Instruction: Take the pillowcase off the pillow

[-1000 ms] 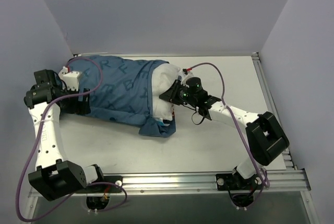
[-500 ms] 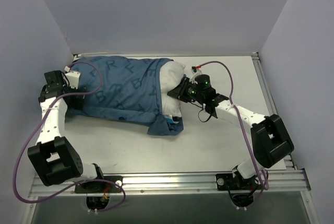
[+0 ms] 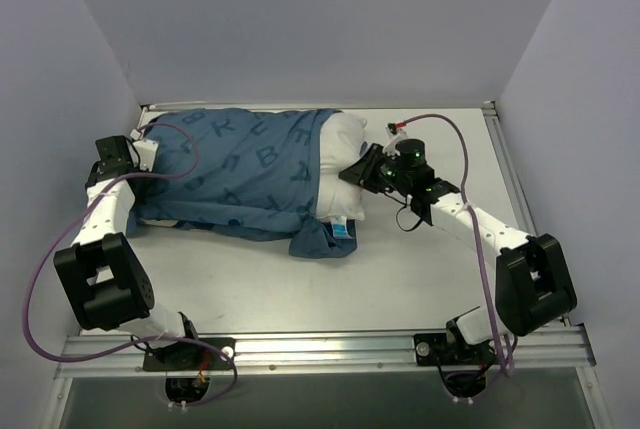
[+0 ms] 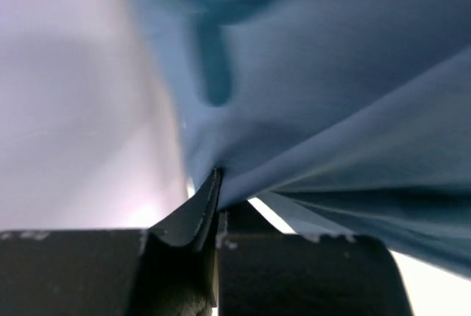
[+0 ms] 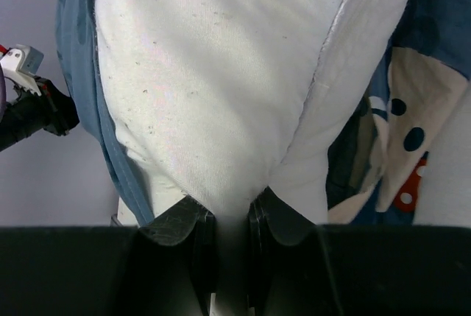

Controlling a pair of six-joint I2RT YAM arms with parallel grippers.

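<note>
- Because both arms are bolted at the near edge, the white flat tabletop in front of them carries the bundle, which lies stretched left to right.
- Nearest part: the open hem of the soft blue letter-printed fabric pillowcase flops in a loose fold beside a small blue-and-white tag, so the mouth faces right.
- The plump plain white rectangular pillow pokes out of that mouth, with most of it inside the cover.
- At the exposed end the right gripper has its jaws nearly together, pinching a ridge of white pillow cloth. Judged purpose: to draw the pillow rightward.
- At the closed end, far left, the left gripper is clamped tight on a pinch of blue cloth, which runs taut from the grip. It likely anchors the cover against that pull.
- Judgement: with grips opposed, removal is only partway.
</note>
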